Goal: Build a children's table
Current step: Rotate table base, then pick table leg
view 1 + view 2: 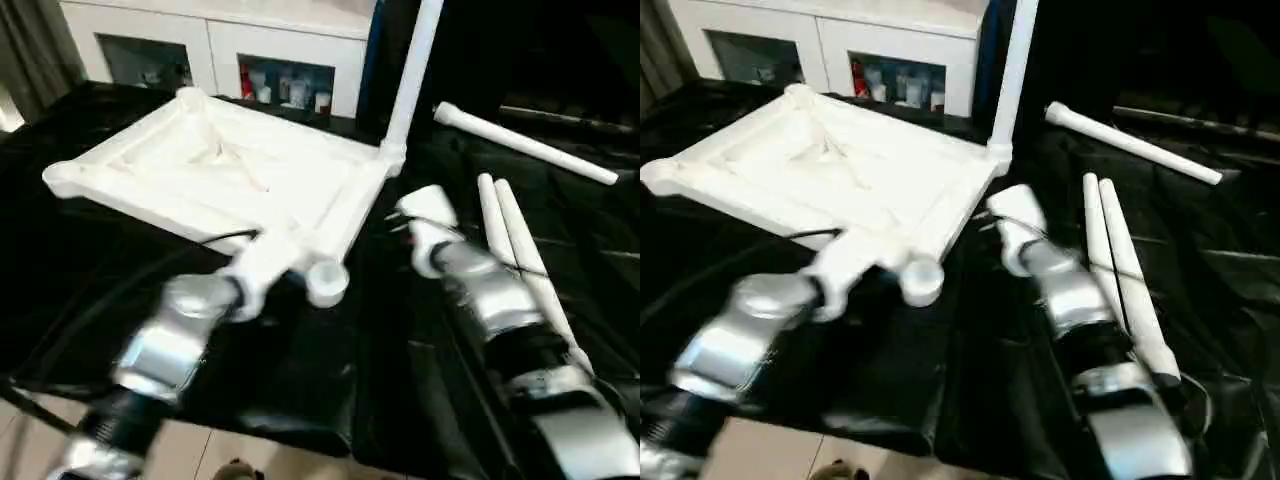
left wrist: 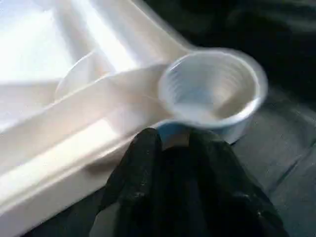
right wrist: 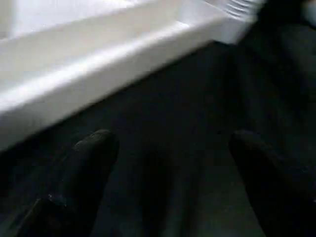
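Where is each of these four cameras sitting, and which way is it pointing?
Left eye view: on the head, looking forward and down over both silver forearms at the upturned tabletop, with one leg standing in a far corner.
Right eye view: beside it, same scene slightly shifted; three loose legs lie to the robot's right.
Left wrist view: along the left gripper, whose black fingers sit close together by a round corner socket.
Right wrist view: along the open right gripper toward the tabletop's edge.
All four share the tabletop.
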